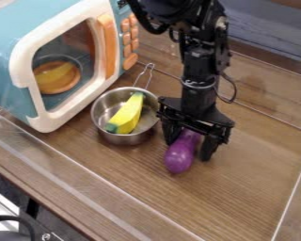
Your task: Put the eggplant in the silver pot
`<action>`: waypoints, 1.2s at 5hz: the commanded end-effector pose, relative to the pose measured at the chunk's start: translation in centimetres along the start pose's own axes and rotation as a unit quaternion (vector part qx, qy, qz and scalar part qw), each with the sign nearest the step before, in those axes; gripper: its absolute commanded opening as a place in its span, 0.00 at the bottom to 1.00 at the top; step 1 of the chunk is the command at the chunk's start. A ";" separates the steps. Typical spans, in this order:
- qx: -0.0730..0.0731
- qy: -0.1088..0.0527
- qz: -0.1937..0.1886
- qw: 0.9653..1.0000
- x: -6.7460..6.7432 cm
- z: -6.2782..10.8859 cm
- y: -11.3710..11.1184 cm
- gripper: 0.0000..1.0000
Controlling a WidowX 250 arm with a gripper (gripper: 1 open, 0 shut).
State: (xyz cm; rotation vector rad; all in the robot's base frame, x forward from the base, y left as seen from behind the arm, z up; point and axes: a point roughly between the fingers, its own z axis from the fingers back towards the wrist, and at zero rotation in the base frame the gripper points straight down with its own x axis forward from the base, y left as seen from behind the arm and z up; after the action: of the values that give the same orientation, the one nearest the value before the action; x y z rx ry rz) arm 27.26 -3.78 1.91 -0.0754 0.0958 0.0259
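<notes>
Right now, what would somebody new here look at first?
Probably the big light-blue toy microwave with its white-framed opening, at the back left. Next, the bright yellow banana-like toy lying in the round shiny metal pot beside it. Then the black robot gripper, its open jaws down around the glossy purple toy eggplant on the wooden counter.
</notes>
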 end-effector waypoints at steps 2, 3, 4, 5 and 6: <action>-0.006 -0.013 -0.003 1.000 0.2 0.9 0.9 0.00; -0.008 -0.011 0.008 1.000 0.0 0.8 0.5 0.00; -0.008 -0.007 -0.007 1.000 -0.1 0.8 0.9 0.00; -0.008 -0.004 -0.021 1.000 -0.2 0.8 1.3 0.00; -0.007 0.000 -0.043 0.999 -0.4 0.7 0.9 0.00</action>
State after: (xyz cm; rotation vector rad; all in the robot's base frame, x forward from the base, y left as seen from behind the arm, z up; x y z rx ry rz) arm 26.87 -2.74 1.96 -0.0924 0.1104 -0.0491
